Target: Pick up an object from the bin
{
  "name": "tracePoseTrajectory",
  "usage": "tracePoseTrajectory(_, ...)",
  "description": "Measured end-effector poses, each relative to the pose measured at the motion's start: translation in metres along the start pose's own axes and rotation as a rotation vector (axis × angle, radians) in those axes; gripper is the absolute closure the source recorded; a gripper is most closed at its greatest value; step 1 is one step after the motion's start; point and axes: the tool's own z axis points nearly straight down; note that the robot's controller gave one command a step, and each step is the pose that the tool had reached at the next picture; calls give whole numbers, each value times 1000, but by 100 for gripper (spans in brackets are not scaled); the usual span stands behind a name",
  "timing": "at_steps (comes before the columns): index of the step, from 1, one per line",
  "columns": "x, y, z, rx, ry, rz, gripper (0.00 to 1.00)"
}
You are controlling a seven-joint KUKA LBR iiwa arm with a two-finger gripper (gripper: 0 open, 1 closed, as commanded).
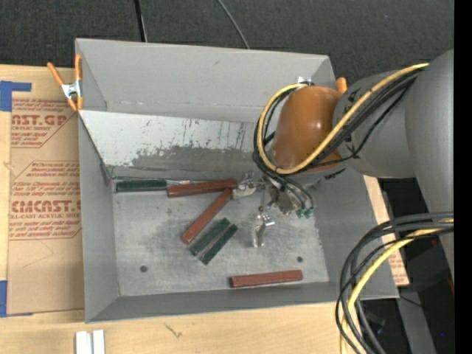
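Several slim sticks lie scattered over the floor of the grey metal bin (pixel 94 234), seen from above and a little to one side in the camera view. The gripper (pixel 259 231) is low in the right half of the bin, its metal tip close over a bare patch of floor, under the arm's orange cover (pixel 306 127) and the looped yellow and black cables (pixel 354 116). Whether its jaws are spread or pressed together I cannot tell, since the metal parts at the tip run into one another. Nearest to it, just to its left, is a pair of dark green sticks (pixel 214 242), lying side by side on a slant and touching each other. Beside that pair, up and to the left, a slanted red-brown stick (pixel 206 218) runs in much the same direction. Along the foot of the back wall lies a second red-brown stick (pixel 200 189), its right end near the upper part of the gripper, and left of it, almost end to end, a single dark green stick (pixel 140 186). A third red-brown stick (pixel 265 278) lies level by the front wall, below the gripper and apart from it.
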Motion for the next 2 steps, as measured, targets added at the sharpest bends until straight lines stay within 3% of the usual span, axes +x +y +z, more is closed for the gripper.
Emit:
tracePoseTrajectory(1,11,66,5,9,-30,-272,100)
tracePoseTrajectory(2,11,66,5,9,-30,-272,100)
